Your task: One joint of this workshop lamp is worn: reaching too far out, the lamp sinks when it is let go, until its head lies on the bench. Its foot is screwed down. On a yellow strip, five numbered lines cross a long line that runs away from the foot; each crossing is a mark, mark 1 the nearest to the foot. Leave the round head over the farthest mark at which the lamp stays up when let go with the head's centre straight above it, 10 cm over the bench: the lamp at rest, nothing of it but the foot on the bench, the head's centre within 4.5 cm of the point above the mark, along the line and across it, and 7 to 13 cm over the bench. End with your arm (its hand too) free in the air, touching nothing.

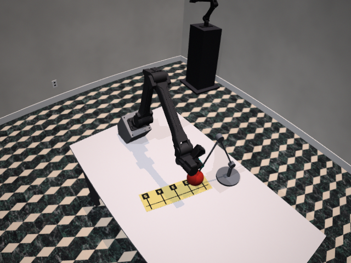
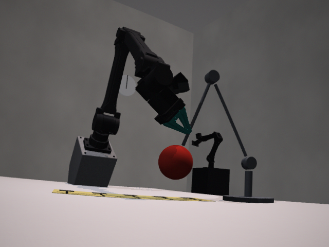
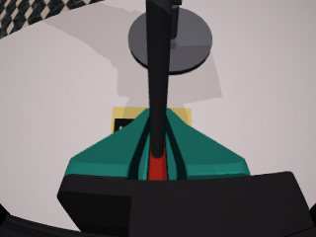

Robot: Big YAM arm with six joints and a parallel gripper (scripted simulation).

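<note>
Lamp head (image 1: 195,177), a red ball, hangs above the bench (image 1: 255,221) over the foot-end marks of the yellow strip (image 1: 158,199), at nine o'clock from the foot (image 1: 227,176). Claw (image 2: 186,126) is clamped narrowly on the lamp rod (image 2: 198,107), so the head lies just below its tips, likely supported for a hold test.

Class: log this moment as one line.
gripper: shut on lamp rod | red head: off bench, above strip's foot end | foot: on bench
</note>
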